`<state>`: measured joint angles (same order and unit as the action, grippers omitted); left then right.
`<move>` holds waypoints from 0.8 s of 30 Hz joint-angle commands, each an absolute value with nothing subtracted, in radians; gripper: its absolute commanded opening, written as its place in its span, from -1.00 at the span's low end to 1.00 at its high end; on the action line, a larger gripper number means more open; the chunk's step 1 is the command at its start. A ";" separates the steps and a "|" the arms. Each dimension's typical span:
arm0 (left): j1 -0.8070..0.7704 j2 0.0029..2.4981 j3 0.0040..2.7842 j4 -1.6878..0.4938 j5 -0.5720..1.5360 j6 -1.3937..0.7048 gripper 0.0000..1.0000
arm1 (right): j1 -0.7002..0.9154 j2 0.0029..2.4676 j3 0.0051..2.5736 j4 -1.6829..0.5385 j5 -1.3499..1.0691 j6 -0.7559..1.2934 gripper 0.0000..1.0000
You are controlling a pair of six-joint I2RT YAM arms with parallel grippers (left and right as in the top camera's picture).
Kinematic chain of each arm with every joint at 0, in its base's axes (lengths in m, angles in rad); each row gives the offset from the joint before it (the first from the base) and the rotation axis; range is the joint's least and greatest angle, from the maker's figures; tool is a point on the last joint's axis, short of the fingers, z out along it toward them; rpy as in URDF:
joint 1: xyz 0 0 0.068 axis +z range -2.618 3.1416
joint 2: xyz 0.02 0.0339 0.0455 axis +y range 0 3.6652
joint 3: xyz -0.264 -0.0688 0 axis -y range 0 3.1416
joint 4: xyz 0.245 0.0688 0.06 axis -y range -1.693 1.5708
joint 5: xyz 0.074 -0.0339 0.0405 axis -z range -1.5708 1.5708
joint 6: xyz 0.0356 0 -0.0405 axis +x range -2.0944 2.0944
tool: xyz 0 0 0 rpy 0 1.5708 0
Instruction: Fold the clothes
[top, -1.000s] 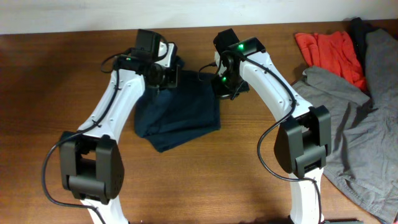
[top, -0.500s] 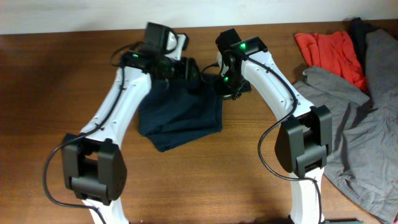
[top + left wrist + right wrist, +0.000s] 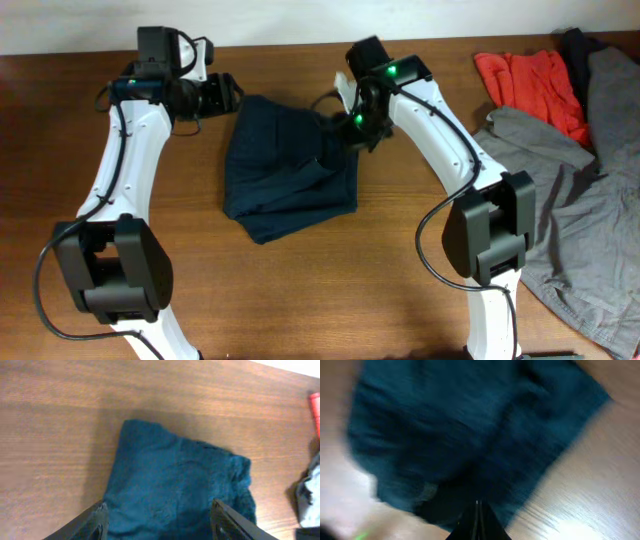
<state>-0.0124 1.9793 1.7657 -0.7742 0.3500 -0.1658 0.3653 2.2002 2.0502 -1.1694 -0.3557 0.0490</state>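
Observation:
The clothes, dark navy shorts point(image 3: 285, 170), lie in a folded heap at the table's middle. My left gripper point(image 3: 228, 95) hovers open just left of their top left corner, nothing between its fingers. In the left wrist view the shorts point(image 3: 180, 475) spread out below the parted fingers point(image 3: 97, 519) of that gripper point(image 3: 161, 512). My right gripper point(image 3: 345, 135) is shut at the shorts' upper right edge, where the cloth ridges up toward it. The blurred right wrist view shows the gripper point(image 3: 477, 505) pressed together with navy fabric point(image 3: 460, 435) right at its tip.
A red-orange garment point(image 3: 530, 85) and a large grey garment point(image 3: 580, 190) lie at the right end of the table, with a dark item point(image 3: 575, 42) behind them. Bare wood point(image 3: 320, 290) surrounds the shorts. Red point(image 3: 315, 410) and grey point(image 3: 310, 495) cloth edges show in the left wrist view.
My left gripper opened, let go of the shorts' top edge and swung left off them. The right gripper stayed shut at the upper right edge, shifting slightly.

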 commanded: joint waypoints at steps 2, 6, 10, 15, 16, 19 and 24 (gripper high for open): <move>-0.017 1.976 1.781 -0.824 0.257 -0.164 0.30 | 0.378 2.206 2.073 -1.190 -0.593 0.016 -0.88; -0.017 1.988 1.781 -0.846 0.257 -0.164 0.30 | 0.417 2.252 2.067 -1.193 -0.636 0.015 -0.70; -0.017 1.990 1.781 -0.859 0.257 -0.164 0.30 | 0.454 2.284 2.067 -1.209 -0.636 0.015 -0.28; -0.017 1.990 1.781 -0.874 0.257 -0.164 0.30 | 0.484 2.297 2.064 -1.261 -0.562 0.015 -0.08; -0.017 1.990 1.781 -0.874 0.257 -0.164 0.30 | 0.488 2.297 2.064 -1.270 -0.535 0.015 -0.10; -0.017 1.990 1.781 -0.877 0.257 -0.164 0.30 | 0.495 2.297 2.064 -1.300 -0.430 0.015 -0.24; -0.017 1.990 1.781 -0.900 0.257 -0.164 0.30 | 0.496 2.297 2.016 -1.296 -0.286 0.057 -0.42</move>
